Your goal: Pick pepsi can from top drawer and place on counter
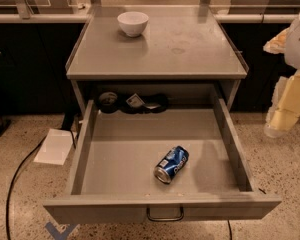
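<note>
On the floor at far left lies a white sheet of paper (pixel 54 146), with a black cable (pixel 14 184) curving past it toward the lower edge. Next comes the surface of the counter (pixel 185 46), grey and faintly stained, with a white bowl (pixel 133 23) standing upright near its back left corner. Below it the top drawer (pixel 115 156) is pulled fully out toward the camera, its curved metal handle (pixel 165 215) at the middle of the front panel. At the back of the drawer, half under the counter, sits a cluster of dark items (pixel 134 103) that cannot be made out clearly. The pepsi can (pixel 171 164) lies on its side on the drawer floor, right of centre and near the front, its silver end pointing to the front left, well apart from the drawer walls. At the far right, outside the drawer and beside the counter's right edge, the pale yellowish gripper (pixel 285 109) hangs in the air, well clear of the can; it is spread wide open.
</note>
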You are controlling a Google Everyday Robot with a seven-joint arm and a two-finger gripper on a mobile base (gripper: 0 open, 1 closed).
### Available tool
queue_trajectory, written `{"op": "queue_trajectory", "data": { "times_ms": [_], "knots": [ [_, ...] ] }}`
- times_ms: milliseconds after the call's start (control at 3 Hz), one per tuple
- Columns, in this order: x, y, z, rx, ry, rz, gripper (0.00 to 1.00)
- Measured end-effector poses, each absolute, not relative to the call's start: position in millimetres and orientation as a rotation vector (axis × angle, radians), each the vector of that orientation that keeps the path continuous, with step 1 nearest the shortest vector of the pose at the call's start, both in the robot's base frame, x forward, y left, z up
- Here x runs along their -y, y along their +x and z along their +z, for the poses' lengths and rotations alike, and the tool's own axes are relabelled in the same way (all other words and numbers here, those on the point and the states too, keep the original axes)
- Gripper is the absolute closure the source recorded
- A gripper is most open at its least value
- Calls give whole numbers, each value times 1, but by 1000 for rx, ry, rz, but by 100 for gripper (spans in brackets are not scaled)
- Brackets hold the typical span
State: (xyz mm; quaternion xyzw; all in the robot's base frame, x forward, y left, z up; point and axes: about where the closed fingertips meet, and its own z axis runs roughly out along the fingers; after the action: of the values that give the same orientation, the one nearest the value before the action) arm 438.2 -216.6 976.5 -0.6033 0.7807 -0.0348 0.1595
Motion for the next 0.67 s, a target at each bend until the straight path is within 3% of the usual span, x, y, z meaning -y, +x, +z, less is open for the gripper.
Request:
{"op": "queue_trajectory", "data": {
  "times_ms": [667],
  "knots": [
    [203,464,945,-2165,-1785,-113,0]
  ]
}}
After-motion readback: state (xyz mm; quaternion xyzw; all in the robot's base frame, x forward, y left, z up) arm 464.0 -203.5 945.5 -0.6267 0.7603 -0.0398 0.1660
